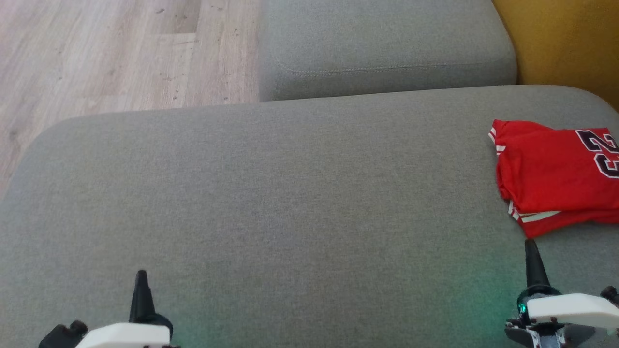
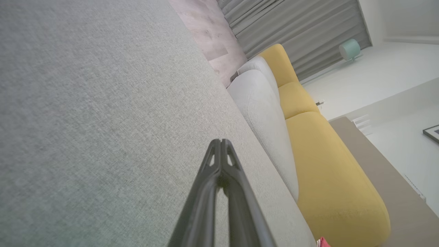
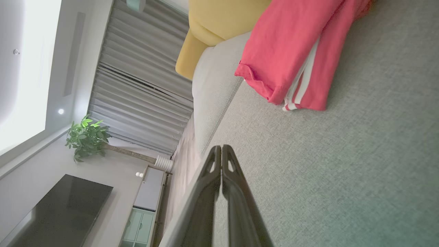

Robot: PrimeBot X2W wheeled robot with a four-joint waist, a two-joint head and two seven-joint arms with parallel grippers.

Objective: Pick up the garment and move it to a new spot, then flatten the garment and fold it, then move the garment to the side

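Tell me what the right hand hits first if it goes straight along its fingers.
Probably the red jersey: in the head view the right hand points at its near corner, close ahead. The wrist view puts the jersey slightly off that line, so it might slide past over the grey sofa cushion.

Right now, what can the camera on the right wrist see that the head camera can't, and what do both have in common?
The right wrist view adds the room: a potted plant, a dark television screen and grey curtains. The head view adds the black numerals on the garment and the left jaws, shut, at its lower left. Both show the folded red garment on the grey sofa cushion, a yellow cushion and the right jaws, shut, apart from the garment.
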